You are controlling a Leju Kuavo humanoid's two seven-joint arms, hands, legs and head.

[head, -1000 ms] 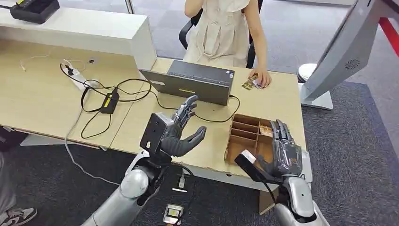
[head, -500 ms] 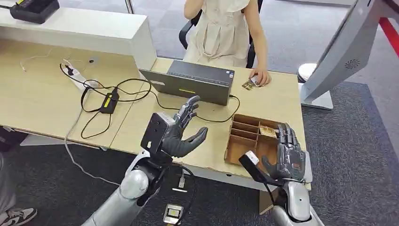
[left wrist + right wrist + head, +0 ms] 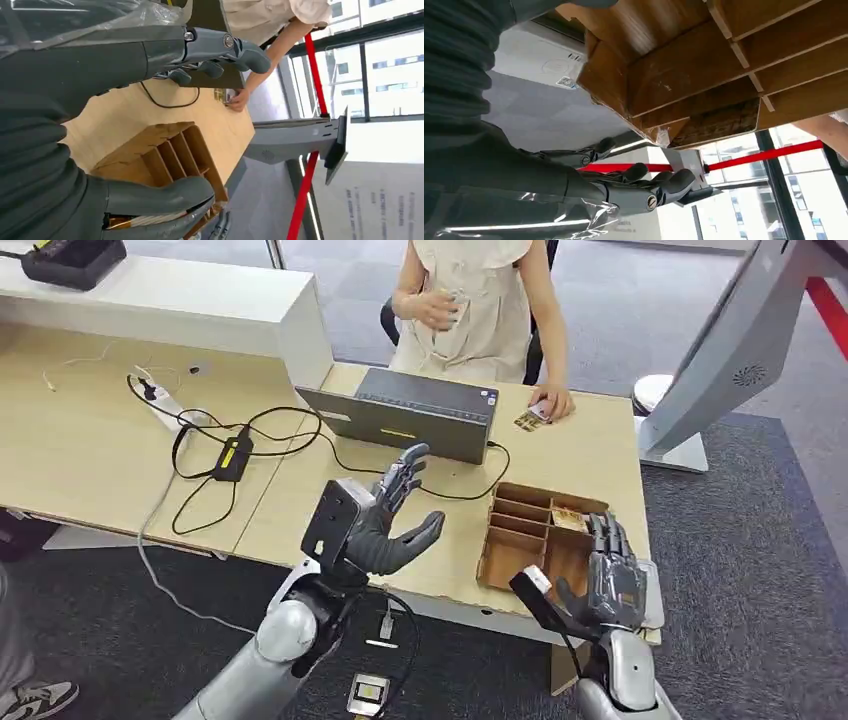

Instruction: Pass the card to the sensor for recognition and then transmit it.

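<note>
A silver-armed humanoid robot stands at a light wooden desk [image 3: 90, 460], both dark grey hands raised and holding nothing. The left hand [image 3: 385, 525] hovers over the desk's near edge with fingers spread apart, thumb out to the side, in front of an open dark grey laptop with a black cable trailing from it. The right hand [image 3: 610, 570] sits at the right-hand end of a brown wooden divided tray [image 3: 515, 535], fingers extended and loosely apart, pointing away from the robot. A patterned card [image 3: 568, 520] lies in the tray's far right compartment, just ahead of the right hand's fingertips. Across the desk, a seated person in a cream dress rests one hand [image 3: 553, 402] on several more cards [image 3: 530, 418] at the desk's far edge.
</note>
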